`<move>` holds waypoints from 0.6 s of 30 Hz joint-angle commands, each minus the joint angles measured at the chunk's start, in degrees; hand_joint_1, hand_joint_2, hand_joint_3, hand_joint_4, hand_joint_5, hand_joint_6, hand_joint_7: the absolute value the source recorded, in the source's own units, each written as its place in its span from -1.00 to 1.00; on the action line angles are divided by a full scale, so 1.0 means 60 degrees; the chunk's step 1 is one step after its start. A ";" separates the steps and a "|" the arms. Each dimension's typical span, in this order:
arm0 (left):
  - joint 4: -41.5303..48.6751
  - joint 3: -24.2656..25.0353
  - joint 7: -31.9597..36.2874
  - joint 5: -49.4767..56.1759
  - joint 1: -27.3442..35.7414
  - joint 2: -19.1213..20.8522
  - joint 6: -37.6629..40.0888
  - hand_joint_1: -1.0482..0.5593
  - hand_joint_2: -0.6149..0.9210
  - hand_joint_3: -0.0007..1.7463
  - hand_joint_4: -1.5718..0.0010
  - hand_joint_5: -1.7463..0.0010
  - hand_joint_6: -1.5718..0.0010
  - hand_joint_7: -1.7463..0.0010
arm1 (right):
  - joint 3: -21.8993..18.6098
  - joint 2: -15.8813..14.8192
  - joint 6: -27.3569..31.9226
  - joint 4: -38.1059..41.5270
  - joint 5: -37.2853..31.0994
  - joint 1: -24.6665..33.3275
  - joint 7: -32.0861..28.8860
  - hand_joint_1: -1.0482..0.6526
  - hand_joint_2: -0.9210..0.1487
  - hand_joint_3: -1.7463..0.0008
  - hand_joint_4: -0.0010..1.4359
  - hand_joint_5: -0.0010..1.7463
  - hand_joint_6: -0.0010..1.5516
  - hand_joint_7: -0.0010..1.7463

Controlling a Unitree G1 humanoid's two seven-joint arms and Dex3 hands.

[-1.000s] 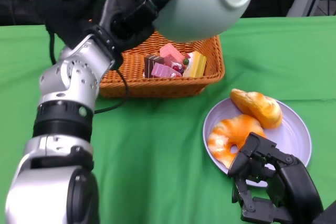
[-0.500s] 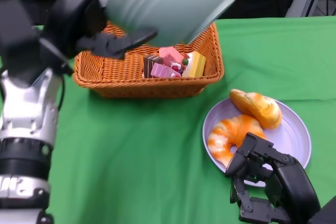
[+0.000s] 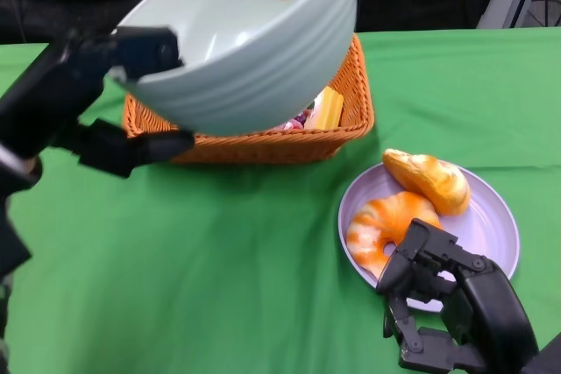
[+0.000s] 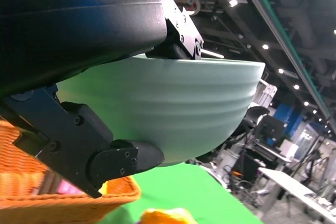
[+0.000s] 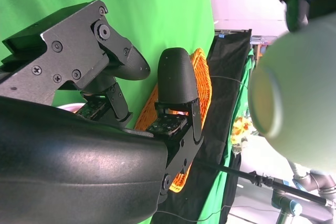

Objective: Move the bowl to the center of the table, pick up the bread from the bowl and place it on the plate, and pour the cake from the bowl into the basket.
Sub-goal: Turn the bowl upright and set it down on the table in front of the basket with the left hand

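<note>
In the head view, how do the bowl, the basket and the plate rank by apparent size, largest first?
1. Bowl, though it is raised nearer the camera.
2. Basket, partly hidden behind the bowl, so unsure.
3. Plate.

The bowl (image 3: 254, 37), gripped by the left robot hand (image 3: 83, 98), hangs right over the basket (image 3: 351, 120) at the far middle of the surface (image 3: 245, 260), so getting in from above there is pretty much blocked. Near-right corner is crowded: plate (image 3: 491, 225) with both breads (image 3: 386, 225), right robot hand (image 3: 443, 299) at its near rim. Green stretch across the near middle and left is wide open.
</note>
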 commanded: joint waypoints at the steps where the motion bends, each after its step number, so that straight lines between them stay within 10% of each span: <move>1: 0.0886 0.0161 0.0519 0.0495 -0.0255 0.0515 -0.1866 0.25 0.44 0.33 -0.07 -0.90 -0.04 -0.51 | -0.0087 -0.0097 -0.0015 -0.0039 0.0041 -0.0006 -0.0017 0.21 -0.37 -0.30 0.07 1.00 -0.27 0.83; 18: 0.1386 0.1734 0.3133 0.4581 0.1132 0.1332 -0.4310 0.16 0.52 0.02 -0.03 -1.00 0.09 -0.76 | -0.0082 -0.0120 -0.0042 0.0102 -0.0027 -0.0125 -0.0011 0.22 -0.34 -0.34 0.09 1.00 -0.25 0.81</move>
